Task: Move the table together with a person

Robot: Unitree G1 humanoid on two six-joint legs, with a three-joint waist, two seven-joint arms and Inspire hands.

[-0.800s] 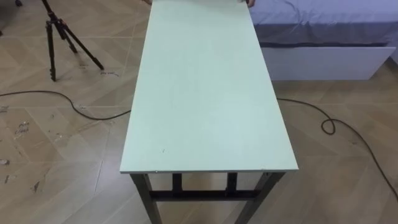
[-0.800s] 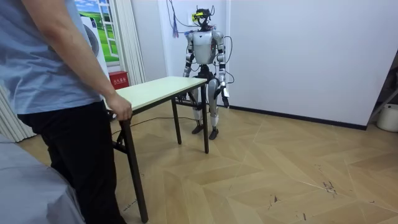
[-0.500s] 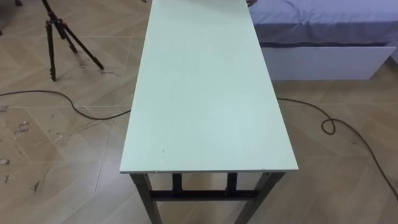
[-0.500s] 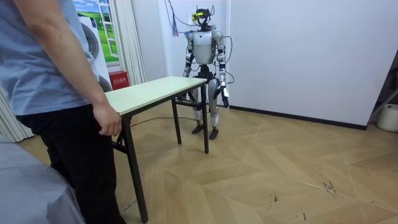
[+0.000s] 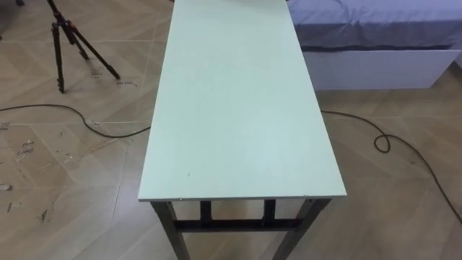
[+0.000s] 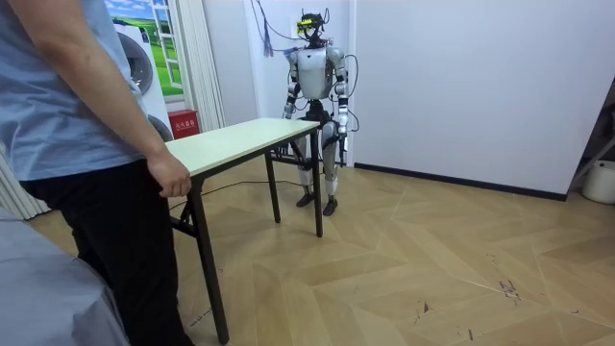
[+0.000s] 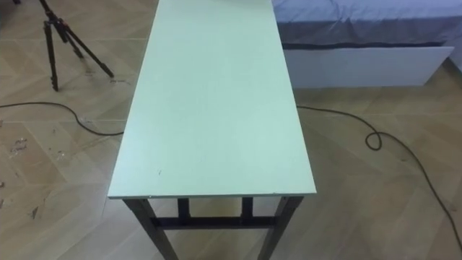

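Note:
A long pale-green table point(image 5: 238, 108) on dark metal legs stretches away from me, its near short edge in view toward the bottom of the picture. In the room view I stand upright at the far end of the table point(image 6: 240, 139), facing along it. My left hand point(image 6: 347, 144) hangs at my side, off the table and too small to read. My right arm hangs down behind the table's far corner. A person in a blue shirt stands at the near end, one hand point(image 6: 171, 178) loose beside the table's edge and not holding it.
A black tripod point(image 5: 68, 43) stands on the floor to the left, with a dark cable point(image 5: 72, 115) curling past it. A bed point(image 5: 375, 36) with a white base lies at the right, beside the table's far half. A red box point(image 6: 183, 123) sits by the curtain.
The person's hand has come off the table's end and dropped beside their hip. The fingertips at the table's far edge in the eye view are gone. Table and I have not moved.

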